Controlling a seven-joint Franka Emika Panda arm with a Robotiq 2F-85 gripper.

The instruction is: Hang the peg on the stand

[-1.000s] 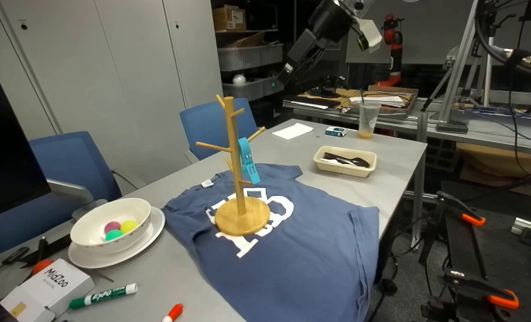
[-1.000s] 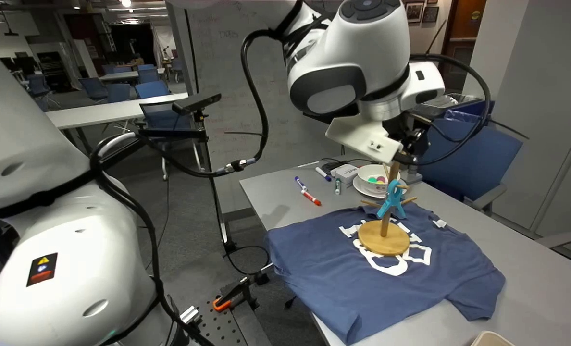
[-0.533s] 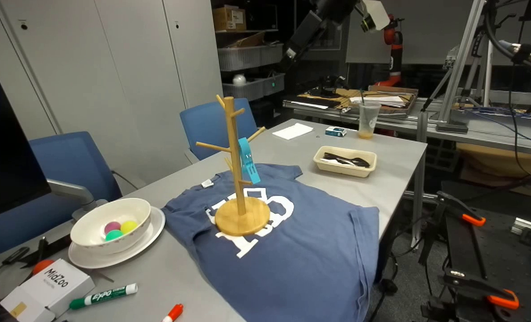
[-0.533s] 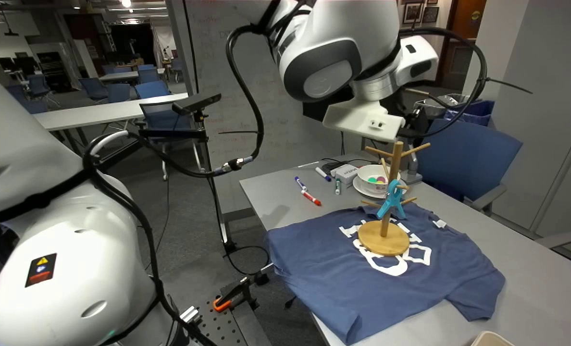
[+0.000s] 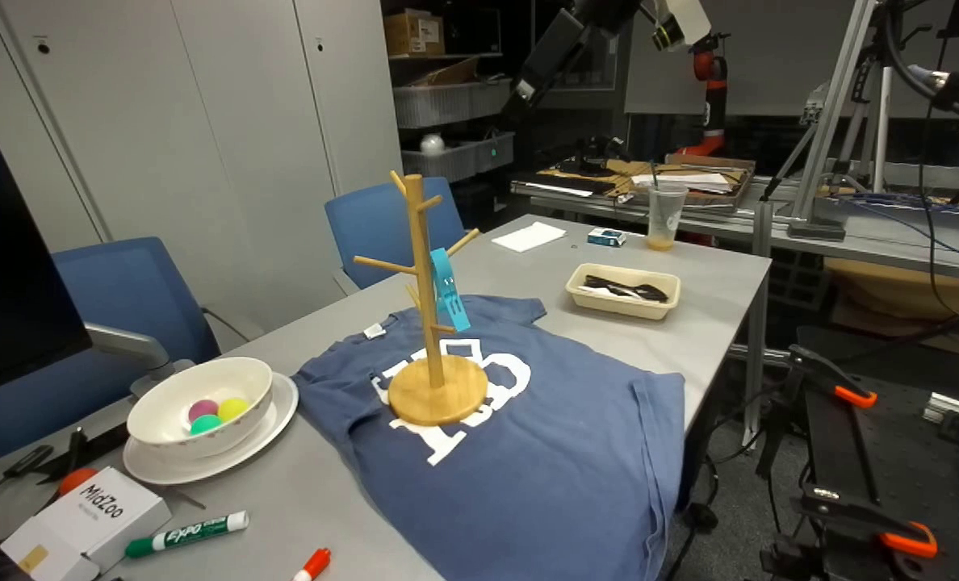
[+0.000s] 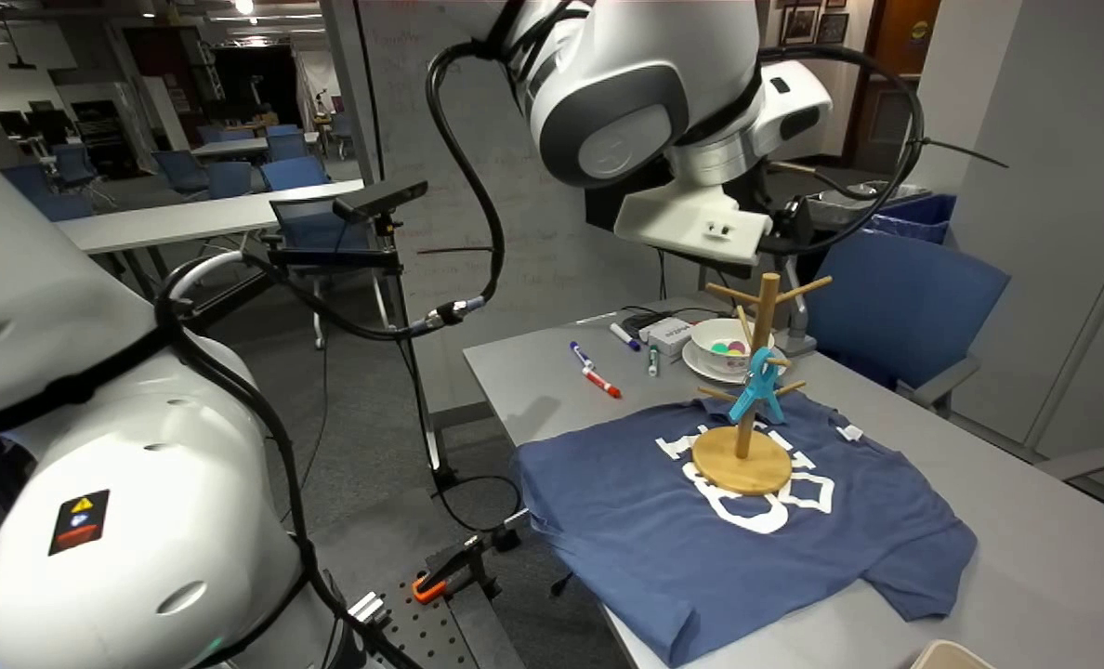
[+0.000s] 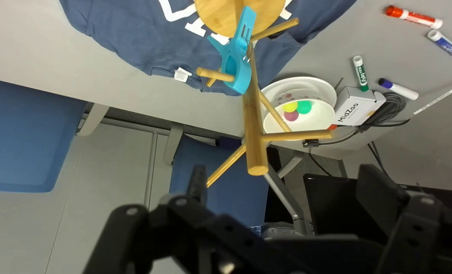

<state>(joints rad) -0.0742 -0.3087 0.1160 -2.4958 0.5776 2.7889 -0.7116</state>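
While the tool (image 7: 282, 183) gapes, the peg (image 7: 233, 49) hangs lower, well apart.

"midzoo" on a white box (image 5: 96, 520), "expo" on a green marker (image 5: 187, 533), yellow warning triangle (image 6: 84, 505) on the robot arm (image 6: 115, 590)

In an exterior view, the peg (image 5: 447, 289) hangs on the upright stand (image 5: 429, 323), set on a shirt (image 5: 560, 436) across the tabletop (image 5: 714, 278), near a bowl (image 5: 174, 403).

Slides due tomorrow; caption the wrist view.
Teal-blue clip-shaped peg hanging on a branching light wooden stand, black claw open, empty.
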